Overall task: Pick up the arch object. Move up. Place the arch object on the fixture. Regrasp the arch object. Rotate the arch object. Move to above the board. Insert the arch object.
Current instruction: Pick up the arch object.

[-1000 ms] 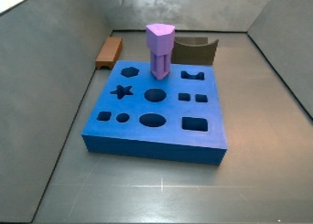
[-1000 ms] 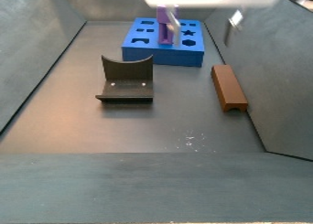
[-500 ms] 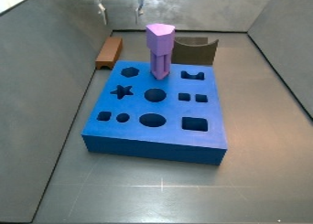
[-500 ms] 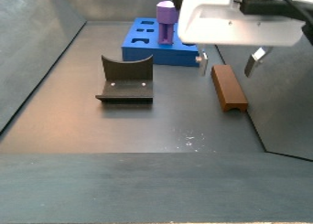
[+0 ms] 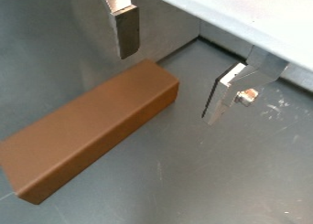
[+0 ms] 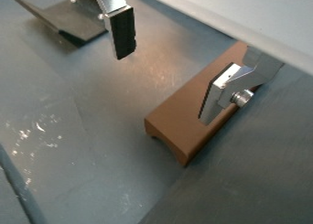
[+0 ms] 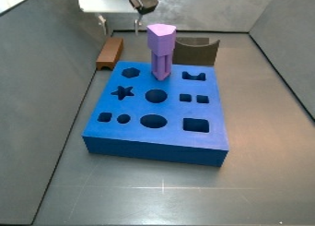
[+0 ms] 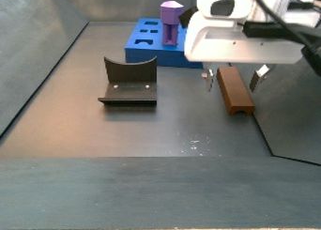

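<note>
The arch object (image 8: 235,91) is a long reddish-brown bar lying flat on the floor by the wall, also seen in a side view (image 7: 110,53) and in both wrist views (image 5: 91,127) (image 6: 184,127). My gripper (image 8: 235,79) hangs open just above it, its fingers spread to either side of the bar and gripping nothing (image 5: 171,81) (image 6: 169,86) (image 7: 118,24). The fixture (image 8: 129,82), dark with a scooped top, stands apart from the bar (image 7: 197,52) (image 6: 73,17). The blue board (image 7: 147,142) with shaped cutouts lies beyond (image 8: 157,60).
A purple faceted peg (image 7: 161,53) stands upright in the board (image 8: 170,13). Grey walls enclose the floor, and the bar lies close along one of them.
The gripper has come in from the top of the side views and dropped down over the reddish-brown bar. Nothing else has moved.
</note>
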### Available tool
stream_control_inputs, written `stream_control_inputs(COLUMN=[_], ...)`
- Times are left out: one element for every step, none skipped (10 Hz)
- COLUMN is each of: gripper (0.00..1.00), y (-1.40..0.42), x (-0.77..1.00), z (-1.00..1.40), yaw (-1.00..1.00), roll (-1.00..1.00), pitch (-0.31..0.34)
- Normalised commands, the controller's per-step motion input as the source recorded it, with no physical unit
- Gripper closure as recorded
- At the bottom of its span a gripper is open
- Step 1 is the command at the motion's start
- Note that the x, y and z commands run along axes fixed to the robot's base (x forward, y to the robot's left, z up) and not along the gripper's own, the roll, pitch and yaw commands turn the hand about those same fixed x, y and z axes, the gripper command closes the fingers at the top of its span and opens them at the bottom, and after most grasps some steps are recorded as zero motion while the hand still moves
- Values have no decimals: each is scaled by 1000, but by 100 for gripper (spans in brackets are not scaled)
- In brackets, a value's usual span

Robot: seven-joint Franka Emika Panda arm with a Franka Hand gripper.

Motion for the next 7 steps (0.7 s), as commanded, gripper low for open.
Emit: stream_control_inputs(gripper=[0,0,0,0,0,0,0], y=[0,0,0,0,11,0,0], x=[0,0,-143,-260,-163,-100,-343], z=[-1000,-1000,-1000,-1000,-869,-849,-717], yaw=[0,0,0,9,0,0,0], roll=[0,26,83,100,0,0,0], pitch=[-14,0,0,-1,-50,-11,-54])
